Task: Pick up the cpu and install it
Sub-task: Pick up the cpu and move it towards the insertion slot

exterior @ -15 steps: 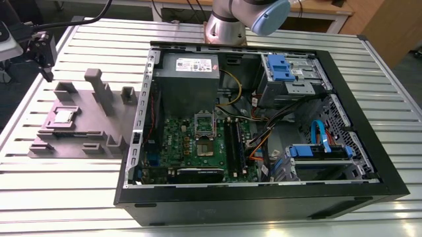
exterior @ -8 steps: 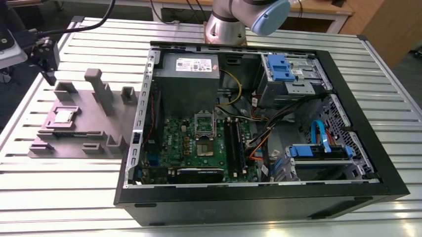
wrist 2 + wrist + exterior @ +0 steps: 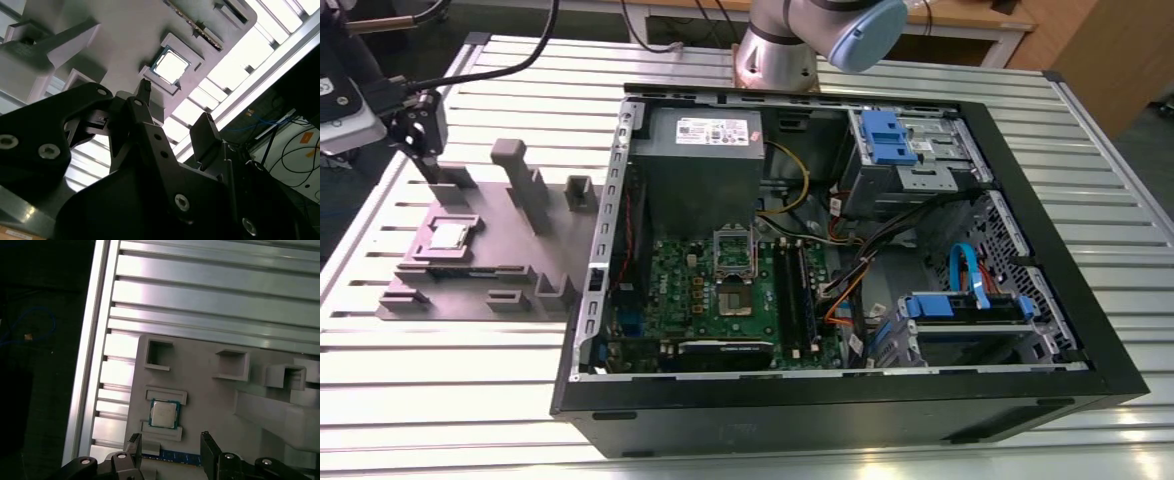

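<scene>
Silvery aluminium slats form the table [image 3: 480,340] in the exterior view. On it a black computer case [image 3: 1067,330] lies open. Inside is a green motherboard [image 3: 707,290], with the socket [image 3: 735,300] near its middle and a grey power box [image 3: 700,165] at twelve o'clock from the board. The arm's base [image 3: 781,60] stands at twelve o'clock from the case. At nine o'clock from the case, on the exterior view's left, sits a grey plastic holder plate [image 3: 494,255] with posts and pockets. The cpu [image 3: 450,235] lies flat in one of those pockets, well apart from the motherboard. The gripper [image 3: 424,150] hangs at about eleven o'clock from the cpu, above the plate's far corner and touching nothing.

In the second wrist view, the cpu [image 3: 171,66] shows bright in its square pocket on the plate [image 3: 125,30]. The gripper [image 3: 174,102] hangs above it. Its two black fingers [image 3: 145,87] are spread apart with nothing between them, and neither touches the chip.

In the first wrist view, the cpu [image 3: 164,414] sits square in its pocket on the plate [image 3: 215,400], close to the plate's edge by the table slats [image 3: 210,295]. A thin blue circuit strip [image 3: 175,456] lies between the pocket and the gripper [image 3: 171,440]. The fingers [image 3: 209,440] stand wide apart, empty, and clear of the chip.
</scene>
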